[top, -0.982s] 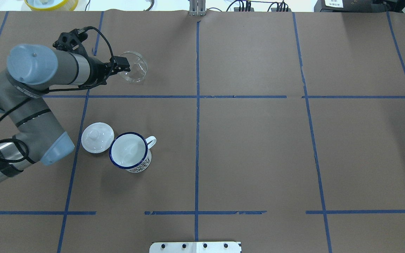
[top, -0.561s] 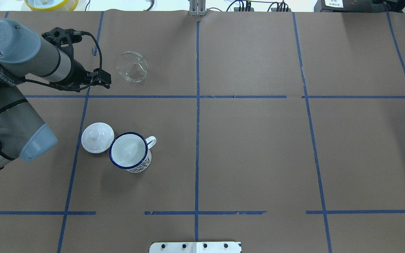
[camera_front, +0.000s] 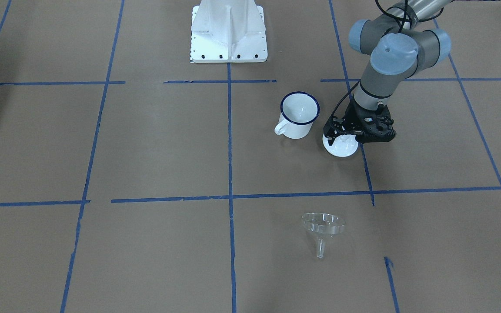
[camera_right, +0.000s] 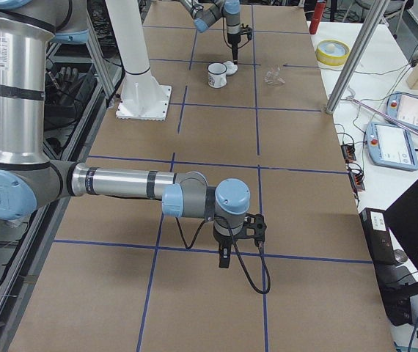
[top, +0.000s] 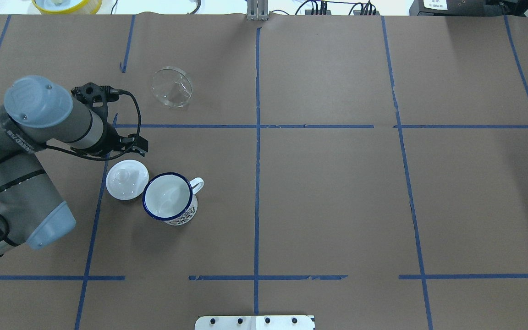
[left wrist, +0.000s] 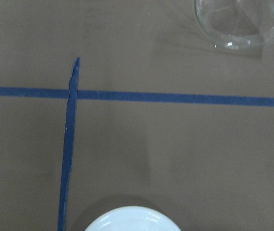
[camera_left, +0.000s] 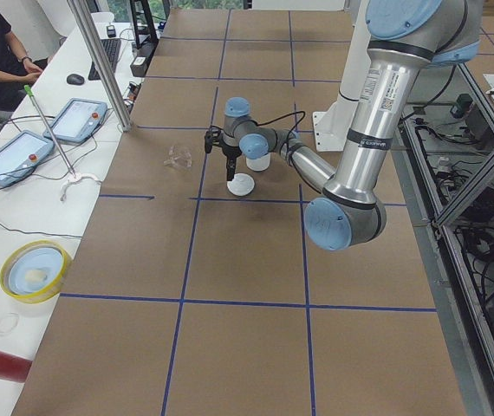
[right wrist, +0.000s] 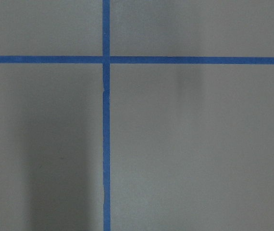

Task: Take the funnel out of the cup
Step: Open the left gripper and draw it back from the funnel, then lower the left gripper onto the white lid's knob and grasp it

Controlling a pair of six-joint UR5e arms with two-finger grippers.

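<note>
Overhead exterior: left claw [top: 140, 143] nearer lid [top: 127, 179]

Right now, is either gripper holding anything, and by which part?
Nothing is held. Left gripper is empty near the lid; the funnel lies free. Right gripper shows nothing in it.

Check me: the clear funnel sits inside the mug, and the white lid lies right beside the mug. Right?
No. The funnel is not inside the mug; it lies on the table, well apart from it, as the overhead view shows. The white lid does lie beside the mug.
</note>
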